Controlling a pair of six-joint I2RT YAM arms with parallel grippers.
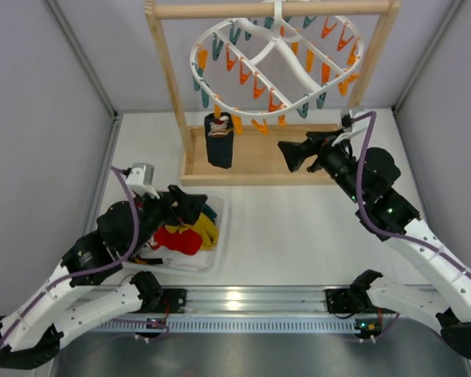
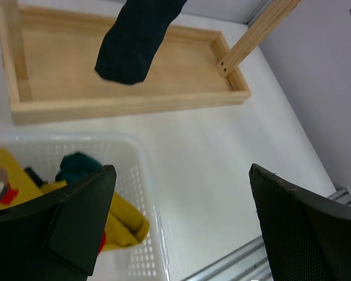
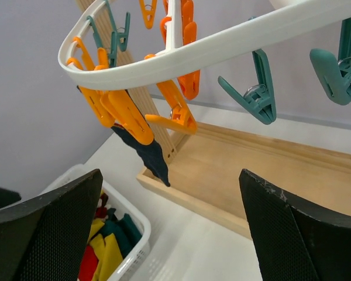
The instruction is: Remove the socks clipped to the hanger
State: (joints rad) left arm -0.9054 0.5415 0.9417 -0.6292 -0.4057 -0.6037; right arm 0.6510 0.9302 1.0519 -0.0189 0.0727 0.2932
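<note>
The white oval hanger (image 1: pixel 279 59) hangs from the wooden rack, with orange and teal clips all round it. One navy sock (image 1: pixel 219 140) hangs from a clip at its near left; it also shows in the left wrist view (image 2: pixel 134 41) and the right wrist view (image 3: pixel 147 153). Red, yellow and teal socks (image 1: pixel 187 234) lie in the white basket (image 1: pixel 212 259). My left gripper (image 1: pixel 190 206) is open and empty over the basket's right end. My right gripper (image 1: pixel 292 155) is open and empty, right of the navy sock, under the hanger's near rim (image 3: pixel 210 50).
The wooden rack (image 1: pixel 255 161) has a tray base and two uprights at the back middle. Grey walls close the left and right sides. A metal rail (image 1: pixel 243 302) runs along the near edge between the arm bases.
</note>
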